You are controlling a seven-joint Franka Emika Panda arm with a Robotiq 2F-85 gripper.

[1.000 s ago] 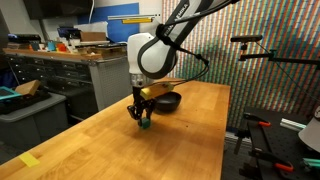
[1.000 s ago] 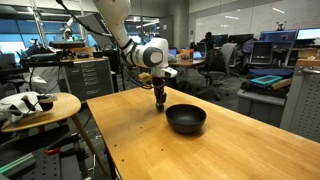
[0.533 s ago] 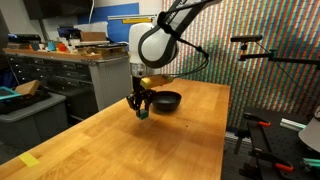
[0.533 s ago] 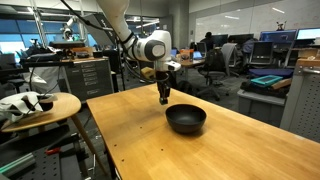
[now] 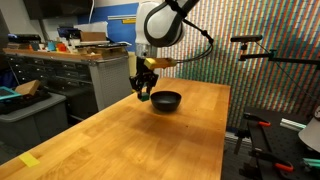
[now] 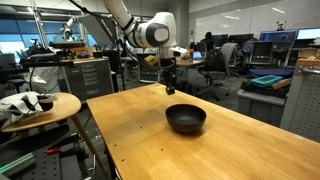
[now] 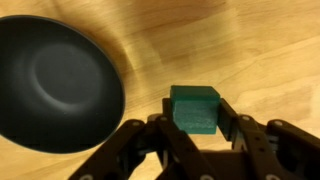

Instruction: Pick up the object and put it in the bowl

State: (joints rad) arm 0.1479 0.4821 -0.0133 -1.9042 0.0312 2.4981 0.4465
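My gripper [image 7: 194, 112] is shut on the small dark green block [image 7: 193, 108], which sits between its two black fingers. In both exterior views the gripper [image 5: 144, 95] [image 6: 170, 88] hangs in the air above the wooden table, with the block [image 5: 144, 97] at its tips. The shallow glossy black bowl [image 5: 166, 101] [image 6: 186, 118] rests on the table beside and below the gripper. In the wrist view the bowl [image 7: 55, 80] fills the left side, apart from the block.
The wooden table [image 5: 130, 140] [image 6: 200, 150] stretches toward the camera. A flat yellow tape piece [image 5: 29, 160] lies at its near corner. Cabinets and a cluttered bench [image 5: 60, 55] stand behind. A round side table [image 6: 40, 105] stands beside the main table.
The gripper has risen from the table surface with the green block in it and moved toward the bowl.
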